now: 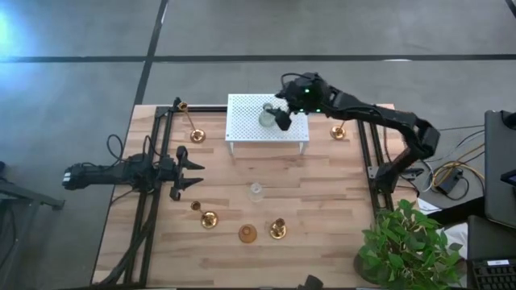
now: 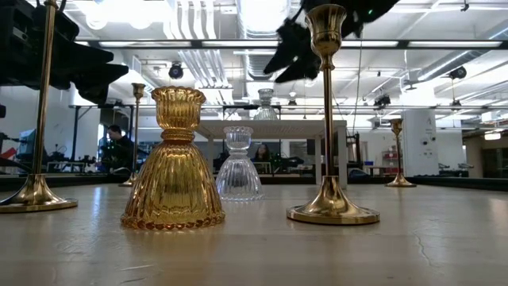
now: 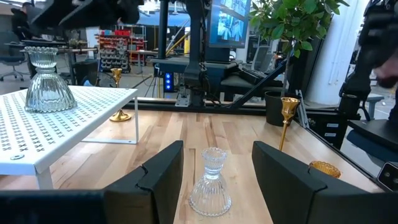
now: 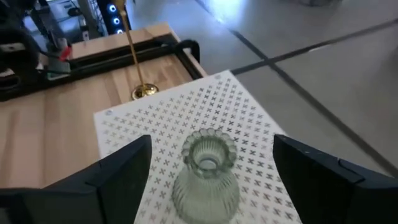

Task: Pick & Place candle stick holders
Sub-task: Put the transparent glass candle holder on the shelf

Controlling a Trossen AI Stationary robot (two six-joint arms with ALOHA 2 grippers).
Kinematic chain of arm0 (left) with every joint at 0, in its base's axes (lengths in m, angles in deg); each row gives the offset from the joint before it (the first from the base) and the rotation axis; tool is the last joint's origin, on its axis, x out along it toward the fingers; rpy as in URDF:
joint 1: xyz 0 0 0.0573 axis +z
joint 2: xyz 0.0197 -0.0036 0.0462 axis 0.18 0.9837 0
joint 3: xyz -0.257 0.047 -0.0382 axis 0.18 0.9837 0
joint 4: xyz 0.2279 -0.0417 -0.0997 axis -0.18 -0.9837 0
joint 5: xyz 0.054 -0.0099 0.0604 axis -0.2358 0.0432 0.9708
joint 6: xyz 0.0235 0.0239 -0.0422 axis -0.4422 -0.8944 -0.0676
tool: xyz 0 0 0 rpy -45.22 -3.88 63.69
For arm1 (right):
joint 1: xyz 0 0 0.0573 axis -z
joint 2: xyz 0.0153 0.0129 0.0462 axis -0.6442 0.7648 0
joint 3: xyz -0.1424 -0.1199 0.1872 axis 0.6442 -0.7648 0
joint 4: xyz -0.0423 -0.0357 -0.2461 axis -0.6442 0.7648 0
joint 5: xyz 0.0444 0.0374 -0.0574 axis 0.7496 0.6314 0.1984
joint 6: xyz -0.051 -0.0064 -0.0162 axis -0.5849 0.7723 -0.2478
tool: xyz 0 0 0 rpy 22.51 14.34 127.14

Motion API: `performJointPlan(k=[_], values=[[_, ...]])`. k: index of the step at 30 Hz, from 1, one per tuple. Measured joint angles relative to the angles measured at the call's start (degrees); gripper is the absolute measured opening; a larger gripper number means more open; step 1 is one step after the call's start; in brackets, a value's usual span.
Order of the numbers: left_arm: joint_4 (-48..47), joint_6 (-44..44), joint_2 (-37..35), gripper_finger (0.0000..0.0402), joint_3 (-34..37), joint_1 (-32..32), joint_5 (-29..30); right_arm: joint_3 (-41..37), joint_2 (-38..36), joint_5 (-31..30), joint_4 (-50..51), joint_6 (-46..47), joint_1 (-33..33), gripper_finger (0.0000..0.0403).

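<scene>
The right gripper hangs over the white perforated rack near the table's far edge, its fingers spread wide on either side of a grey-green glass holder that stands upright on the rack's top — not clamped on it. The left gripper waits well above the table near the left edge, its fingers apart and holding nothing, facing a clear glass holder that stands mid-table.

Around the rack: a tall thin brass stick with a round base stands just off its left end, and a short brass holder off its right end, near the right arm's frame. Toward the near edge stand more holders — a brass one, an amber glass one and another brass one. A potted plant sits at the near right corner.
</scene>
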Motion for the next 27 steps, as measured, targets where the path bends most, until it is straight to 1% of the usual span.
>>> performJointPlan(k=[9,16,19,21,24,27], values=[[0.0,0.0,0.0,0.0197,0.0,0.0,0.0,0.0,-14.8,-0.1,10.2,-0.5,-0.6,0.0327],[0.0,0.0,0.0,0.0197,0.0,0.0,0.0,0.0,-24.9,-0.1,10.5,-0.5,-3.4,0.0326],[0.0,0.0,0.0,0.0197,0.0,0.0,0.0,0.0,-27.3,0.3,10.3,0.9,-4.8,0.0326],[0.0,0.0,0.0,0.0197,0.0,0.0,0.0,0.0,-28.2,1.7,10.3,2.6,-5.9,0.0326],[0.0,0.0,0.0,0.0197,0.0,0.0,0.0,0.0,-28.6,4.7,10.7,4.2,-7.8,0.0326],[0.0,0.0,0.0,0.0197,0.0,0.0,0.0,-0.1,-28.5,5.2,13.7,4.3,-10.0,0.0326]])
